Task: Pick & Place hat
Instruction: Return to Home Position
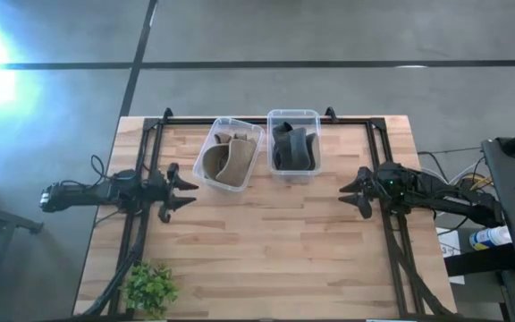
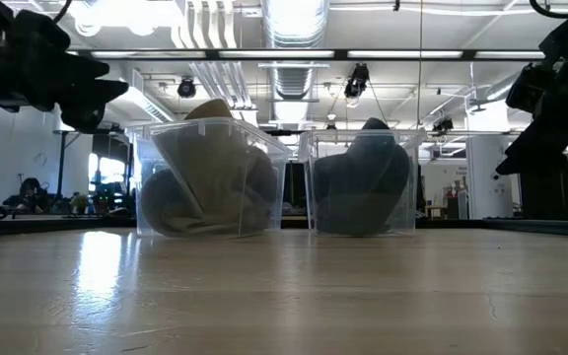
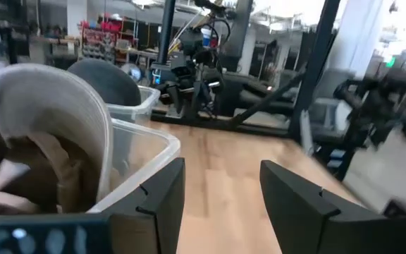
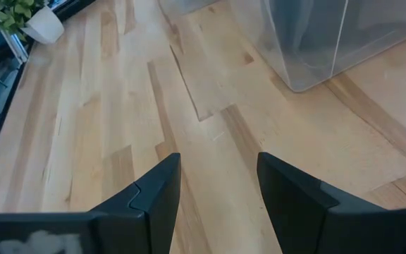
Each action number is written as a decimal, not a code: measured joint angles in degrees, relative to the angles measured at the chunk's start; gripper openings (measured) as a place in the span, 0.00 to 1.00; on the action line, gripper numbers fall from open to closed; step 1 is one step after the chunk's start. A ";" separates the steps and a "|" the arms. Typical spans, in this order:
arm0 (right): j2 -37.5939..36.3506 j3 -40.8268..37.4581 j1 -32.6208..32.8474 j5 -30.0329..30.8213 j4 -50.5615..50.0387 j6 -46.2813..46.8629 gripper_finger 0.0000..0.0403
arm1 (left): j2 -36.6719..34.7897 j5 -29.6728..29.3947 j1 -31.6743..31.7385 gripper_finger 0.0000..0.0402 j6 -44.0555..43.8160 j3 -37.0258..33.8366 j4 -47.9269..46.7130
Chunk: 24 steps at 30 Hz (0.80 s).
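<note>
A tan hat [image 1: 228,161] sits inside the left clear bin [image 1: 215,136] at the table's far side; in the low view the tan hat [image 2: 210,177] fills that bin. A dark grey hat [image 1: 293,148] sits in the right clear bin [image 1: 293,114], and the low view shows the dark hat [image 2: 363,182] too. My left gripper [image 1: 183,190] hovers open at the table's left, just left of the tan hat's bin, whose tan hat [image 3: 62,120] shows close in its wrist view. My right gripper [image 1: 351,190] hovers open at the table's right, holding nothing.
A small potted plant [image 1: 150,286] stands at the table's near left corner, also visible as a plant [image 4: 20,17] in the right wrist view. Bare wooden tabletop [image 1: 275,241] lies between and in front of the grippers. A dark frame [image 1: 383,134] runs along the table's edges.
</note>
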 joint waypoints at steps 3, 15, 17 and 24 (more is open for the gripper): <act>-0.01 0.00 0.00 -0.04 -0.02 0.06 0.45 | 0.00 -0.24 -0.02 0.45 4.26 -0.02 -0.46; -0.03 0.02 0.00 -0.05 -0.04 0.06 0.45 | 0.09 -0.32 -0.04 0.45 -2.86 -0.02 -0.57; -0.03 0.02 0.01 -0.04 -0.04 0.04 0.45 | 0.09 -0.32 -0.04 0.45 -2.90 0.00 -0.54; -0.03 0.02 0.01 -0.07 -0.04 0.04 0.45 | 0.09 -0.30 -0.04 0.45 -3.03 0.00 -0.37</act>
